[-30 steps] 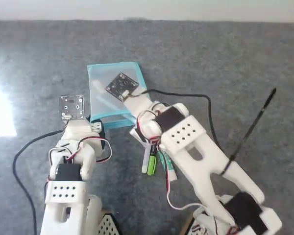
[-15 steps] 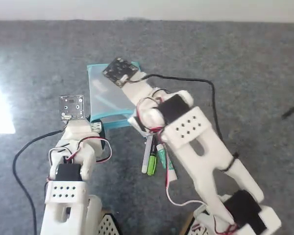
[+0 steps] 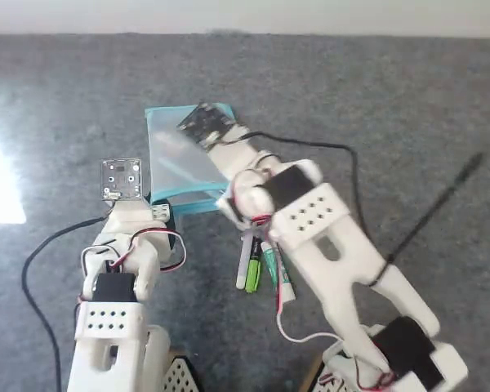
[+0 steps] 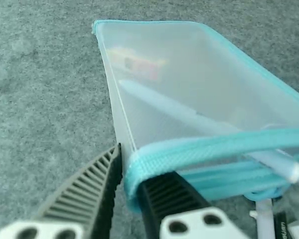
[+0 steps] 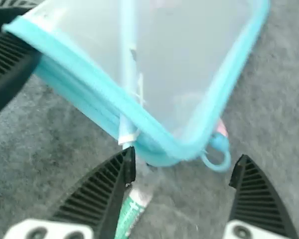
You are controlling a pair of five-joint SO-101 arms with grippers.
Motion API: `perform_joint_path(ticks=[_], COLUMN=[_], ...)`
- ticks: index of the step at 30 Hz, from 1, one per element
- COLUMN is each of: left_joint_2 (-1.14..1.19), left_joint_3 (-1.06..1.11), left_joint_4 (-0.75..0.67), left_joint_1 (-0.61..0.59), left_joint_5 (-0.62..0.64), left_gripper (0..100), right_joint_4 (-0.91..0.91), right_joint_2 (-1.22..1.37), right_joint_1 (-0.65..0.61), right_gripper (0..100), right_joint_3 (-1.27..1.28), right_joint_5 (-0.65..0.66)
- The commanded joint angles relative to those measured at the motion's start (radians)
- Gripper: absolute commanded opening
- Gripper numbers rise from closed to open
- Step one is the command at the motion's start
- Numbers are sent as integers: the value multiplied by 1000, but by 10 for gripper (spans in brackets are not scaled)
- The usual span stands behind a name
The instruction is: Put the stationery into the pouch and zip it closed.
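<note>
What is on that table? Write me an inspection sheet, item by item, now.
Surface: grey table, glare patch at one edge.
Job's things: translucent pouch, zip open, one pen poking out of its mouth; more pens on the table beside it.
Clutter: thin black strip, kind unclear.
Pincers: left pincer shut on the pouch's corner; right pincer open at the zip pull.
Cables: black cables trailing from both arms.
Surroundings: pale wall behind.

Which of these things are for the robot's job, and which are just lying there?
For the job: pouch, pen poking out of it, loose pens, zip pull, left gripper pinching the pouch, open right gripper.
Just lying about: grey table, black cable.
</note>
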Motion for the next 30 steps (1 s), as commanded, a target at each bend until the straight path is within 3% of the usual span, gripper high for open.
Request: perform_joint_path(ticks=[1,8,15,19,24,30], left_joint_2=[-14,-11,-9,-9,-9,-14], left_joint_3=[-7,-7,-7,-7,-7,1], left_joint_4=[-11,-11,-11,-11,-11,-11], left_joint_1=[-5,0,-5,0,0,-8], left_joint_5=[-9,-11,-11,-11,-11,-11], left_gripper=[13,13,13,13,13,13], right_joint_4=[-33,-31,105,148,51,10], right_joint_2=[59,94,-219,-344,-354,-355], right_joint_1=[-38,-36,31,96,107,107], right_gripper=[307,307,307,307,307,307], right_joint_3=[-69,-175,-153,60,396,566], right_joint_5=[6,5,-35,-34,-3,-43])
